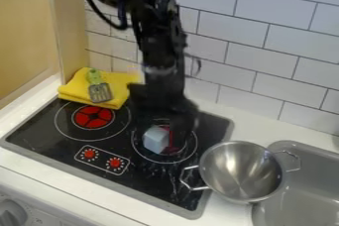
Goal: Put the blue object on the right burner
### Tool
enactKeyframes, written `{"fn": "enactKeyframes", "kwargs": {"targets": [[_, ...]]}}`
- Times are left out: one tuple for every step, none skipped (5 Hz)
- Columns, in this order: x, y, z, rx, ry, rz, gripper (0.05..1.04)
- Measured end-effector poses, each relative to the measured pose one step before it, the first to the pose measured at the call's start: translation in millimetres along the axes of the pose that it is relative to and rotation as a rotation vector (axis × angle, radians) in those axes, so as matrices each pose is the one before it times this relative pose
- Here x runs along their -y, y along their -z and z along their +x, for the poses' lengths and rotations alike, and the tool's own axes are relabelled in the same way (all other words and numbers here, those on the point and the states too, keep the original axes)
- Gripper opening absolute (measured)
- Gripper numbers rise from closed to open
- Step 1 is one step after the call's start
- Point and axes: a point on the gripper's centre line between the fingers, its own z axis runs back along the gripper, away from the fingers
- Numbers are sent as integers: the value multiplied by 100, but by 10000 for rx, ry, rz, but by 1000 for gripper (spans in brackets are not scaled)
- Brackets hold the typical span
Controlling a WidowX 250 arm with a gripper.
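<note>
Wall [278, 27], tiled white, behind a counter [228, 212]; the arm [163, 46] descends before it from the top edge. The stove [43, 127], black with a grey rim, fills much of the counter, with the sink [298, 197] at lower right. The pot [242, 170], two-handled and steel, stands between them, its near handle reaching over the stove's edge. A folded yellow cloth [124, 82] lies at the stove's back corner. Of the two burners, the left burner [93, 117] shows its red centre; the right burner [187, 146] is partly covered by the claw [173, 127]. Whether the claw is open, closed or gripping the block cannot be told, its dark parts merging with the black glass. The spatula [100, 91] rests on the cloth. The block [156, 139], pale blue, appears over the left part of the right burner (contact with the glass is unclear). Placement thus looks nearly complete; release, if needed, and a clear lift would remain. Chief hazards: a sideways withdrawal could drag the block off the ring, a release from above the glass could tip it, and a rightward swing could knock the pot's handle.
</note>
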Motion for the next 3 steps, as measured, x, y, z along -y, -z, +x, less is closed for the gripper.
{"fn": "enactKeyframes", "kwargs": {"targets": [[289,-1609,252,447,198,-208,999],[-26,-2476,171,557,111,117,999],[-68,-1933,-177,345,-4,-79,999]]}}
